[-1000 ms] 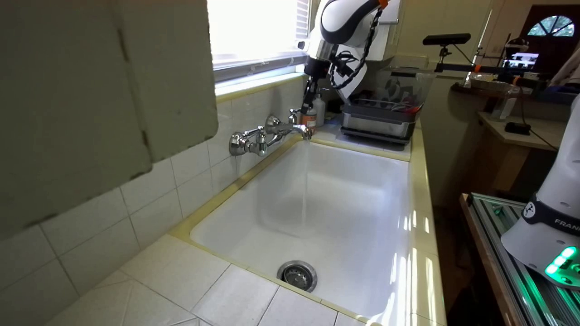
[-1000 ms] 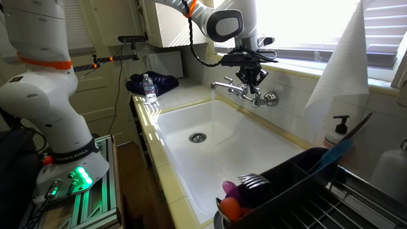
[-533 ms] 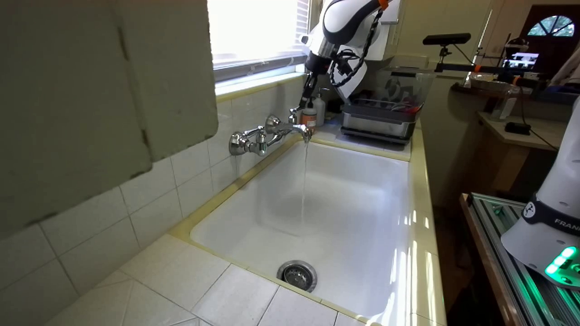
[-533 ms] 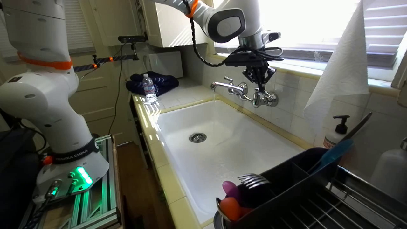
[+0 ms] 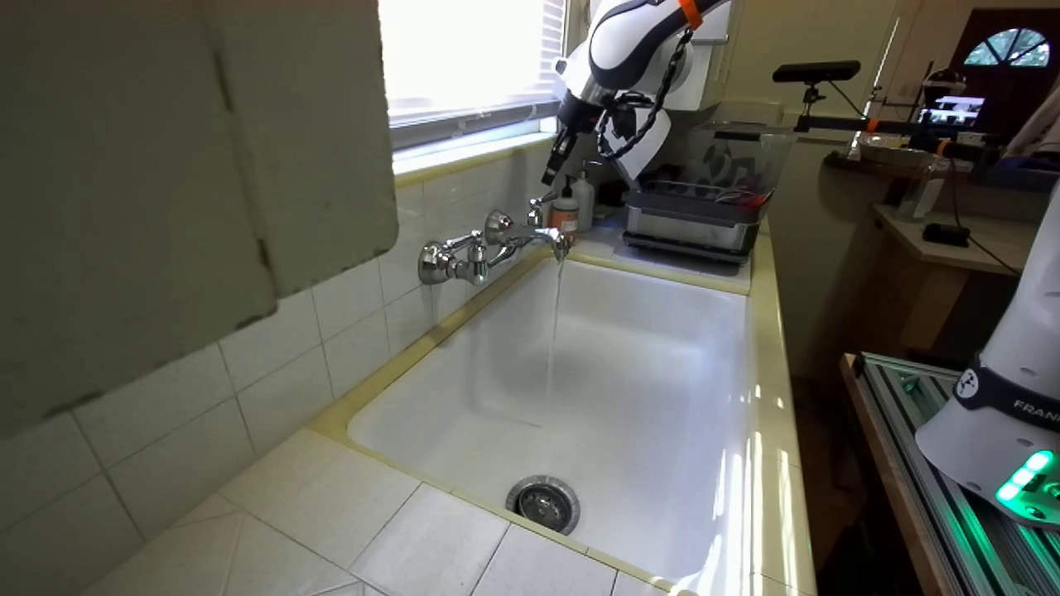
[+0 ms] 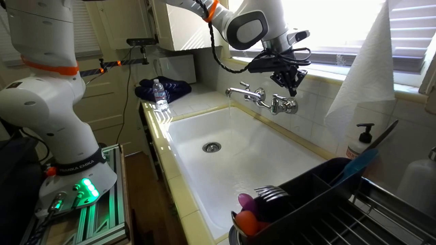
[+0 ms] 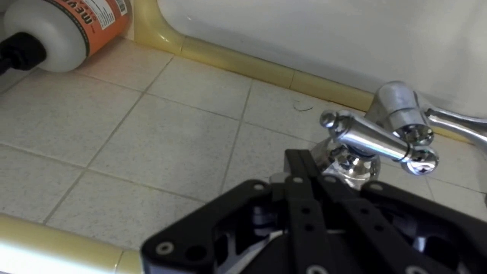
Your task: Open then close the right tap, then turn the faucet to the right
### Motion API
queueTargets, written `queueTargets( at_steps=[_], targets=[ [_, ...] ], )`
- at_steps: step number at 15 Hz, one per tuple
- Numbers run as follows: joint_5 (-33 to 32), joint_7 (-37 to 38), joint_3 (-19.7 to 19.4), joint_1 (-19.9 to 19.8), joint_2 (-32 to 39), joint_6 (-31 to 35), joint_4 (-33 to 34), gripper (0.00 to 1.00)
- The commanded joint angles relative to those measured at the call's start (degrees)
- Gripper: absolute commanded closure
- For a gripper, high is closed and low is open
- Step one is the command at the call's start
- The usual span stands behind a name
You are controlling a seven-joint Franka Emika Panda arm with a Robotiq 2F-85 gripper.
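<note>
Just beside the right tap (image 7: 373,137), and apart from it, hangs the gripper (image 7: 299,154), its two fingers pressed together. Two small chrome handles are on the wall (image 5: 286,372) in all: the right tap, which is the one nearer the black dish rack (image 6: 306,207), and its twin handle (image 6: 244,84). Between them projects one spout, the faucet (image 6: 242,92), and from its end a single thin stream of water (image 5: 554,331) falls into one white sink (image 5: 654,372) with one drain (image 5: 543,505).

The wrist view has the right tap close up, together with an orange-labelled bottle (image 7: 70,32); the twin handle shows in both exterior views. In an exterior view a water bottle (image 6: 160,95) stands beside a dark cloth (image 6: 175,89), and the dish rack holds a fork (image 6: 272,193). In an exterior view a clear bin (image 5: 704,165) is at the dish rack, though whether on it or behind it cannot be told.

Pale tiles cover the worktop (image 5: 431,530) and the wall, yellow edging (image 6: 184,200) frames the sink, and a bright window (image 5: 464,58) with blinds is above the handles.
</note>
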Motion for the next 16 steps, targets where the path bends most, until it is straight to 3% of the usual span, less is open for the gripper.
queueTargets(
  at_steps=[1, 6, 9, 16],
  targets=[
    [-4.45, 6.48, -0.56, 1.35, -3.49, -3.74, -1.22, 1.00],
    [-14.26, 16.60, -1.97, 3.53, -6.09, -18.11, -0.27, 1.00],
    [-14.02, 18.26, -1.53, 3.46, -5.45, -23.49, 0.81, 1.00],
    [-10.70, 19.15, -1.01, 2.72, -2.01, -20.26, 1.48, 1.00]
  ],
)
